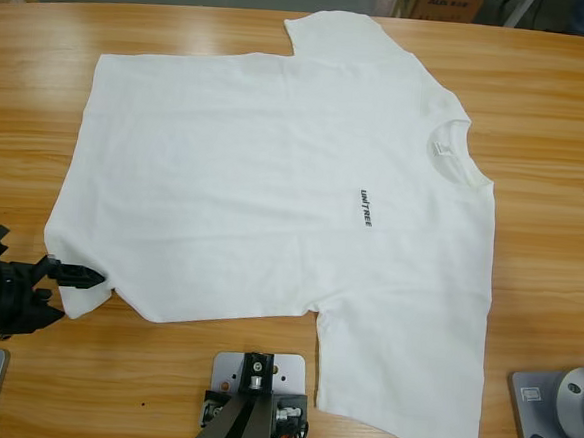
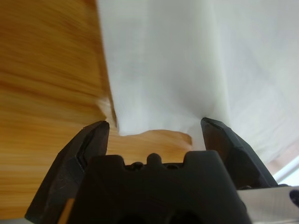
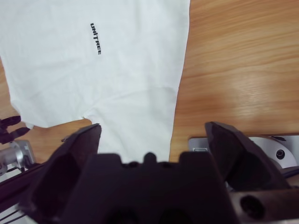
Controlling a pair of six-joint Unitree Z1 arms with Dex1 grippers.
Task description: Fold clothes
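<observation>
The clothes are one white T-shirt lying flat and spread on the wooden table, its crew neck toward the right and its dark chest lettering near the middle. My left gripper sits low at the shirt's near-left hem corner, one jaw tip touching the cloth. In the left wrist view the left gripper is open, with the corner of the T-shirt just ahead of the gap. My right gripper is open and holds nothing, hovering with the near sleeve of the T-shirt in its camera's view.
Bare wood surrounds the shirt on the left, right and front. The table's far edge runs along the top, with cardboard boxes on the floor beyond it. The near sleeve reaches close to the front edge.
</observation>
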